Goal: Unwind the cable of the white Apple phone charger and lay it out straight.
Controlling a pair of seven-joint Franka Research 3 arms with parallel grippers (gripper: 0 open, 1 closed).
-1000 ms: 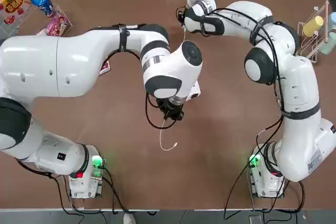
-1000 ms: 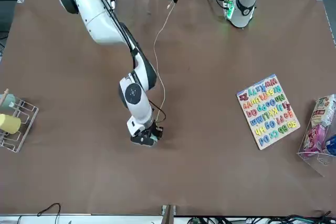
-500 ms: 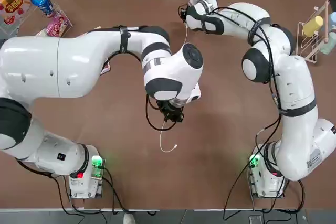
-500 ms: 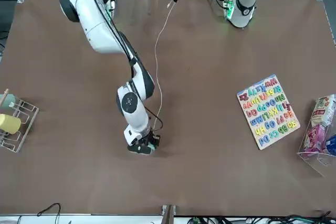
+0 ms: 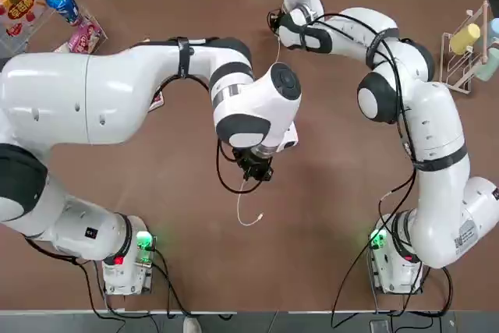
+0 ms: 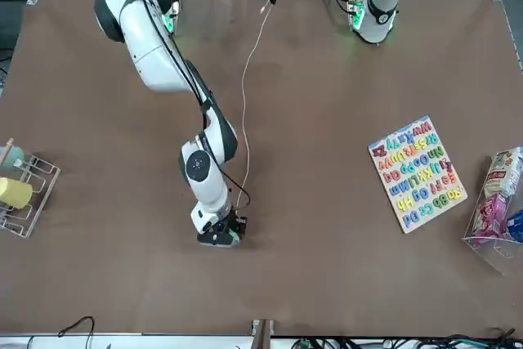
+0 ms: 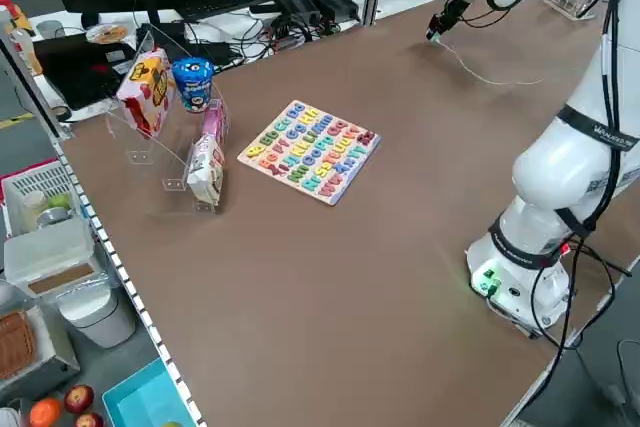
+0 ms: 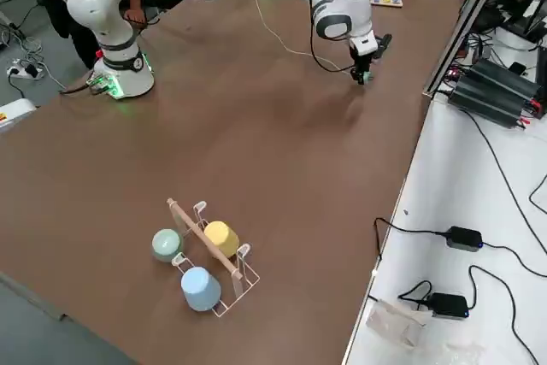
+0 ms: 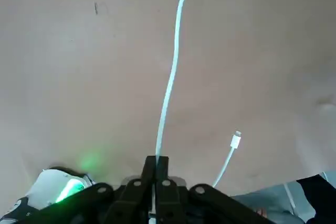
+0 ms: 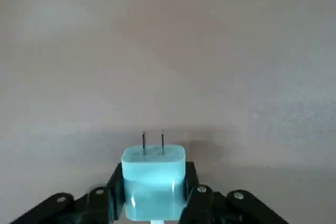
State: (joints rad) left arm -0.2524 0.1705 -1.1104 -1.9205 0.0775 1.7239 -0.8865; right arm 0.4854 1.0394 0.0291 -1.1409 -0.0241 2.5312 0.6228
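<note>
My right gripper [image 6: 228, 237] sits low over the far part of the table, shut on the white Apple phone charger [image 10: 153, 176], a pale bluish cube whose two prongs point away from the fingers. From it the thin white cable [image 6: 243, 112] runs in a gentle curve across the table to my left gripper [image 5: 254, 171], which is shut on the cord [image 9: 170, 77]. Past that grip a short tail hangs down and ends in the tiny white connector [image 9: 237, 140], in the air above the table [image 5: 260, 216].
An alphabet puzzle board [image 6: 417, 173] lies on my left side of the table. Beyond it stands a clear holder with snack packs [image 5: 78, 33]. A wire rack with pastel cups [image 5: 468, 40] stands at the far right edge.
My right gripper has carried the charger farther toward the far edge, drawing the cable longer and straighter. The left gripper has held its place on the cord.
</note>
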